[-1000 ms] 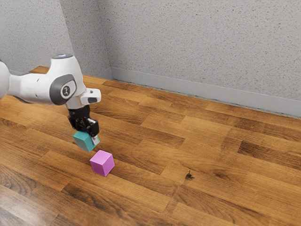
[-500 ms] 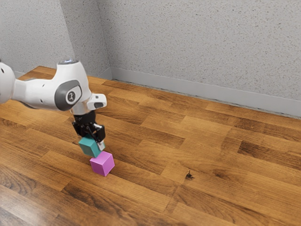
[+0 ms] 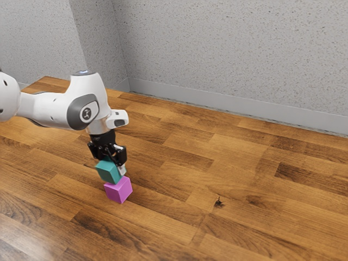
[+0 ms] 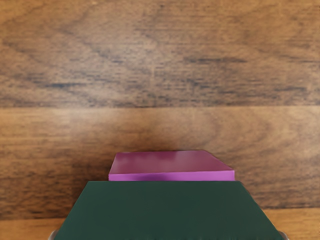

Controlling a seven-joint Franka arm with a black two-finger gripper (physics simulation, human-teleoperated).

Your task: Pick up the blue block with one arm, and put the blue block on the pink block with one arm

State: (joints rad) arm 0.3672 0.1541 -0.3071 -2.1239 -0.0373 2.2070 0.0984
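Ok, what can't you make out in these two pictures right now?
Contact: in the exterior view the blue block, held by the tool, overlaps the pink block; whether they touch cannot be told.
Wrist view: the blue block hides the near part of the pink block and is itself cut off by the frame edge.
Pink block's top: in the exterior view, largely covered by the blue block.

Exterior camera looks down from afar across the wooden worktop [image 3: 244, 163]; wrist camera looks down closely; both show the pink block [image 3: 118, 191] [image 4: 170, 165].
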